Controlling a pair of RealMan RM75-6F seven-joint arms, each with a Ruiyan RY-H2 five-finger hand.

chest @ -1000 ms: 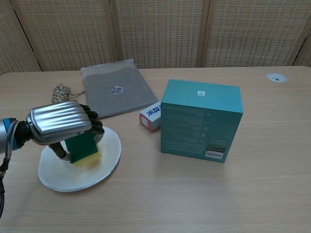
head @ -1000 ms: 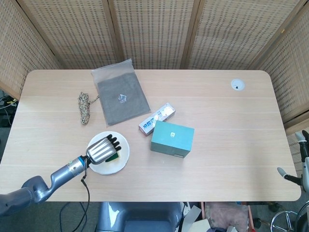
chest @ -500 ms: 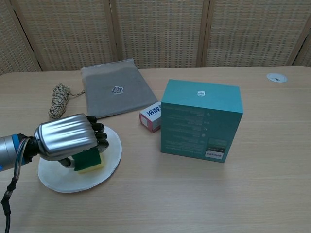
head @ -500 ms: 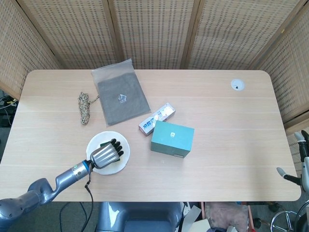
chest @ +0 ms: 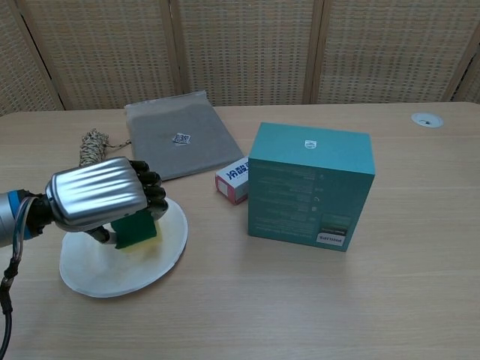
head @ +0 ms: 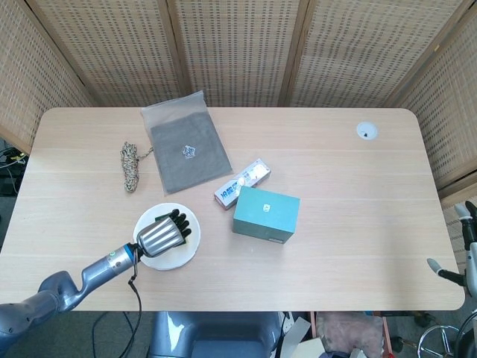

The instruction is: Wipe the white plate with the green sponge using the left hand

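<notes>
One left hand (chest: 101,201) over the near-left part of the table (head: 350,216), fingers curled down and clamped on the green sponge (chest: 136,229), sponge pressed onto the white plate (chest: 97,268) and mostly hidden beneath the silver knuckle shell; from the head view only a sliver of green visible under the dark fingertips (head: 180,224). Plate close to the front edge, bare rim showing on the near and left sides. Just beyond the plate, toward the back, a coil of rope (head: 131,165) on the left and a grey pouch (head: 186,151) beside it, both apart from the plate. To the right of the plate, a small white toothpaste box (head: 242,183) lying at an angle, and touching or just beside it a teal box (head: 266,215), tall enough in the chest view to hide the table behind it. Well apart at the far right corner, a round cable port (head: 366,131). Of the right hand, only a dark piece (head: 463,246) at the right frame edge, off the table, finger posture impossible to tell
</notes>
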